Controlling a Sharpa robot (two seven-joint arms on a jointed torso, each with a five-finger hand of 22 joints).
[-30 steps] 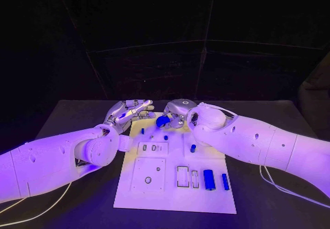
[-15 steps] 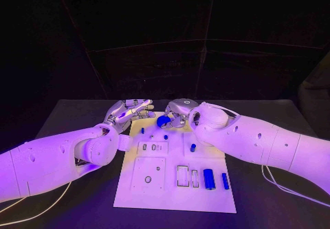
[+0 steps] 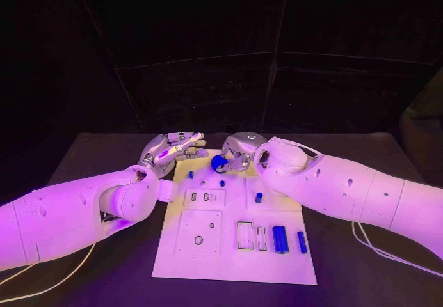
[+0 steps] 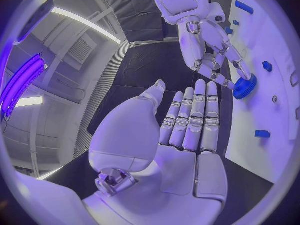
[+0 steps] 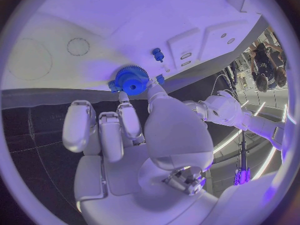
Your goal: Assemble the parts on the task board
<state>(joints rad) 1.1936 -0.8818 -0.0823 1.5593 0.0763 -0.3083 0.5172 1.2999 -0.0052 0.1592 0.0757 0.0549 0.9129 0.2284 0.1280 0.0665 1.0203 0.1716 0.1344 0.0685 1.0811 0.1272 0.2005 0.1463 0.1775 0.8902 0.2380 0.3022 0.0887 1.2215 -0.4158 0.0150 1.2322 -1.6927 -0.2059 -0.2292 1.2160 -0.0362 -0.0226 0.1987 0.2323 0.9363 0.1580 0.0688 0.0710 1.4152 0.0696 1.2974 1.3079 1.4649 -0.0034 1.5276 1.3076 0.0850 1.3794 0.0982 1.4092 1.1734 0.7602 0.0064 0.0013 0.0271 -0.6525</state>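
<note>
Right hand pinching round blue toothed plastic gear at fingertips, over far end of white task board. Left hand hovering beside, released, flat. Risk: shallow fingertip grip slipping, gear tilting, missing seat.

desk: we are seeing it lying black under the board | task board: we are seeing it lying flat at mid-desk

Purple light washes over the dark desk, matte and black at its far edge. Behind it hangs a black backdrop, creased with faint seams. Up above, a long ceiling strip light glows white, and a purple lamp burns beside grey panelled walls.
</note>
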